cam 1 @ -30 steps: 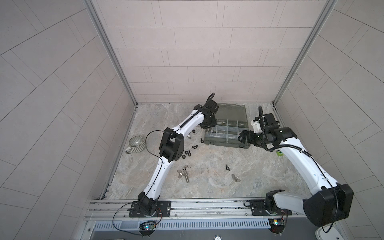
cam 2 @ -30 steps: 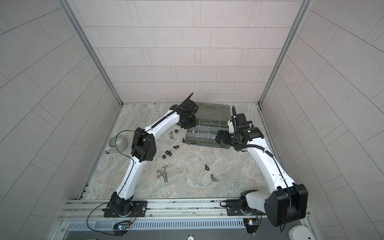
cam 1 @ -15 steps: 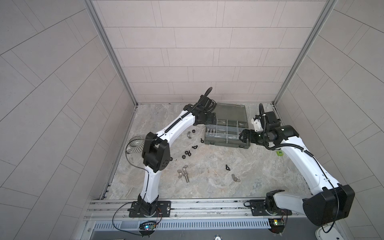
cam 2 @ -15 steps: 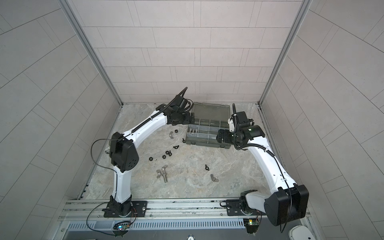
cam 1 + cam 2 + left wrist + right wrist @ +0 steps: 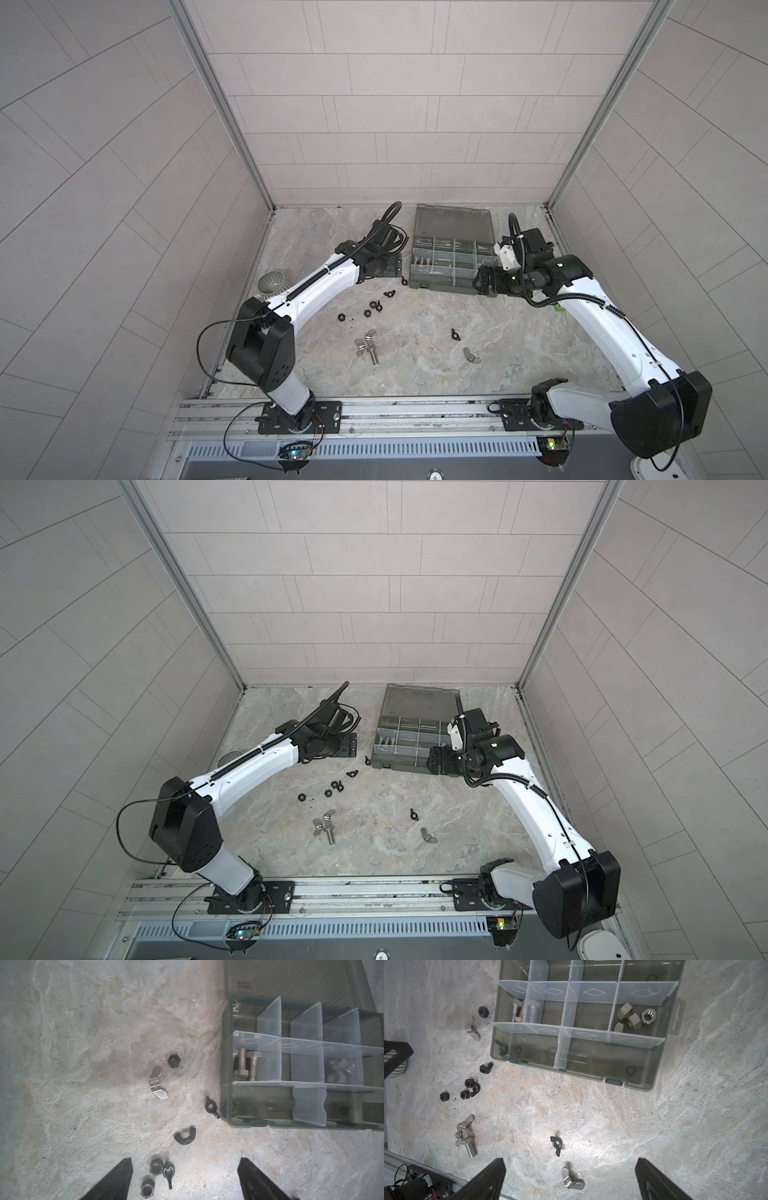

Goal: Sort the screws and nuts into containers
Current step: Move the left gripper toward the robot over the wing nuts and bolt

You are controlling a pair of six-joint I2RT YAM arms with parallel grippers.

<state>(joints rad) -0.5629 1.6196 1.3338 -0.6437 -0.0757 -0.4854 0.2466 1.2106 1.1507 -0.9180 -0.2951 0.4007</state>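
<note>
1. Screws: a few silver hex-head bolts lie in the end compartment of the organizer box, middle row, on the side twd the left arm. Also seen in the right wrist view.
2. One loose screw lies on the table, touching two silver wing nuts. Shows in both top views, well apart from the box.
3. Silver hex nuts sit in the compartment at the opposite end of the same row.
4. Black nuts, hex + wing, lie scattered on the table nr the box corner on the left arm's side. One black wing nut lies just beside the box wall.
5. The box lid lies open flat, twd the back wall.
6. Left gripper: fingers spread wide, gripping nothing. It hovers over the black nuts, beside the box.
7. Right gripper: fingers wide apart, empty. It's above the table w/ a lone silver wing nut just below.
8. A ribbed mug lies by the left wall.
</note>
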